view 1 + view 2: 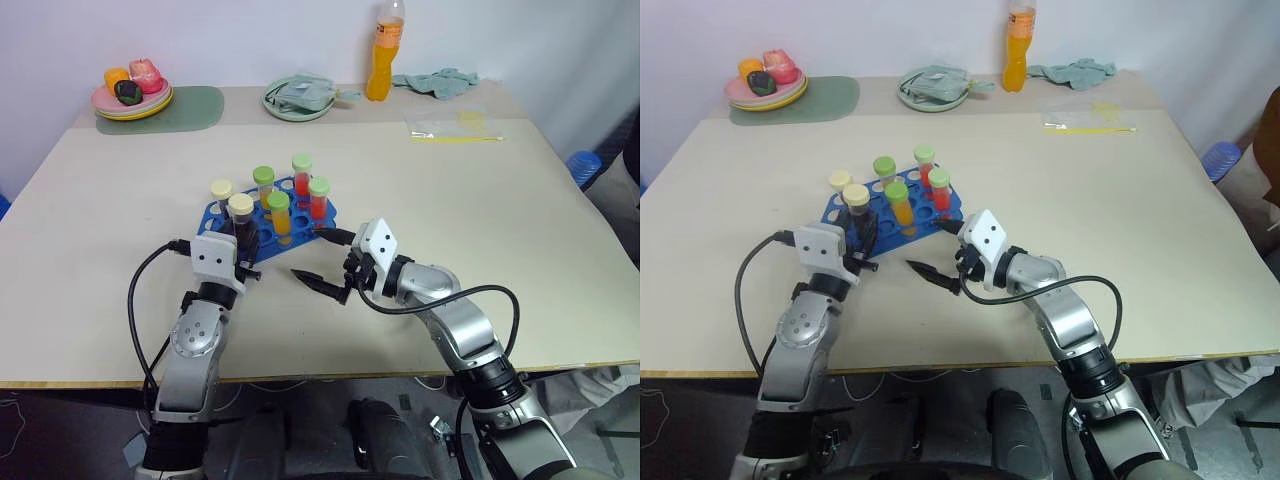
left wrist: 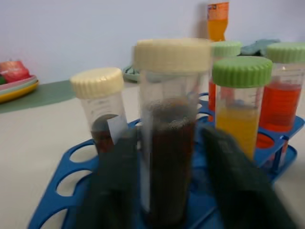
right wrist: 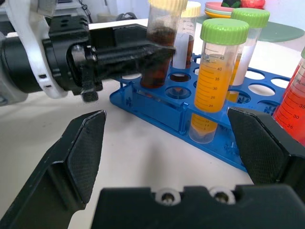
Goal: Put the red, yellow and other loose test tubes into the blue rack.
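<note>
My left gripper (image 1: 243, 262) sits at the near left corner of the blue rack (image 1: 268, 224), its two black fingers (image 2: 112, 186) standing either side of a brown-filled tube with a cream cap (image 2: 169, 129). That tube stands upright in a hole of the rack, and in the left wrist view there is a narrow strip of light between each finger and the glass, so the fingers look slackened off rather than pinching; I cannot tell for certain whether one pad still brushes the tube. Just beyond my left fingertips a second cream-capped tube (image 2: 101, 112) with a dark fill stands in the next row, and off to the right of them an orange-filled tube with a green cap (image 2: 239, 102) stands upright too. Farther on the same side are two red-filled tubes with green caps (image 1: 318, 197), and one more green-capped tube (image 1: 263, 183) stands behind, all seated in the rack. My right gripper (image 1: 322, 262) hovers over the table (image 1: 480, 210) just in front of the rack's near right edge, its fingers (image 3: 78, 160) spread wide and holding nothing; between them, from the right wrist view, I look straight at the orange tube and, beyond it, at my left gripper beside the brown one. Well beyond both hands, along the far edge of the table, stand an orange bottle (image 1: 382, 52), a plate of toy food (image 1: 135, 92), a green plate (image 1: 297, 98) and a crumpled cloth (image 1: 438, 80).
</note>
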Action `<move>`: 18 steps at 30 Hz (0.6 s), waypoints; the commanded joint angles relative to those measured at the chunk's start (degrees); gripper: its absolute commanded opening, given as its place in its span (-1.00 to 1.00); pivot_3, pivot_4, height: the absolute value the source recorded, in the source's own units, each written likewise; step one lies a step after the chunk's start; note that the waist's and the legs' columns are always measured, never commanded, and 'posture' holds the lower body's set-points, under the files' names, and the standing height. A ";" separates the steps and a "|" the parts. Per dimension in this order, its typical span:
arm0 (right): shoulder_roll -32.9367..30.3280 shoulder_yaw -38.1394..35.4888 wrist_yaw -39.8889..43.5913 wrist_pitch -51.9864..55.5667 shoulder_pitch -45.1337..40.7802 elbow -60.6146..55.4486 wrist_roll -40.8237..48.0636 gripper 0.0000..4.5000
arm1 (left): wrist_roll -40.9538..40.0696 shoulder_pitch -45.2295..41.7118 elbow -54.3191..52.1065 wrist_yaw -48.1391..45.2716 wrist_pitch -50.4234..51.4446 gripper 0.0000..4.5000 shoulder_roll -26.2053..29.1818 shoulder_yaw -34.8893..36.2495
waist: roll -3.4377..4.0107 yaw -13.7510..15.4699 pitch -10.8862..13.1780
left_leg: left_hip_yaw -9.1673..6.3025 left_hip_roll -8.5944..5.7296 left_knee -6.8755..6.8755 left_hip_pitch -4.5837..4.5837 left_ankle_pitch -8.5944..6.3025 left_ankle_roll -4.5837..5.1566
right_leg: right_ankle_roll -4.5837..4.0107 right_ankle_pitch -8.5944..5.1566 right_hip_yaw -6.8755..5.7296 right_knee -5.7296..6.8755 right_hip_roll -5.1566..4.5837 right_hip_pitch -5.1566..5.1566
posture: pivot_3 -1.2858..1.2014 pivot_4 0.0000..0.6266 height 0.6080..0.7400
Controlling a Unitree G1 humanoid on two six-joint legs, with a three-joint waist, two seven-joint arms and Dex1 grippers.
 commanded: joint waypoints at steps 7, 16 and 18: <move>-6.37 -5.56 4.43 4.96 -0.53 -7.43 5.80 1.00 | -8.15 7.53 -14.04 -4.79 3.25 0.98 3.97 4.76 | 0.00 -0.23 0.00 | -0.02 0.02 -0.02 0.00 0.00 0.00 | 0.00 0.00 0.00 0.00 0.01 0.00 | 0.03 -0.52 1.00; -21.40 -20.06 7.35 11.48 -1.56 0.35 10.58 1.00 | -24.18 26.09 -26.53 -15.47 17.62 0.98 19.80 24.68 | 0.06 -0.12 0.04 | 0.05 0.04 -0.02 0.02 -0.02 0.03 | -0.03 -0.03 0.01 -0.04 0.01 0.03 | 0.03 -0.52 1.00; -23.64 -21.63 8.62 11.03 -1.43 3.30 10.48 1.00 | -24.27 27.78 -25.82 -16.09 18.99 0.98 21.54 26.64 | 0.05 0.03 0.03 | 0.05 0.04 -0.01 0.02 -0.02 0.04 | -0.04 -0.04 0.00 -0.07 0.02 0.05 | 0.03 -0.52 1.00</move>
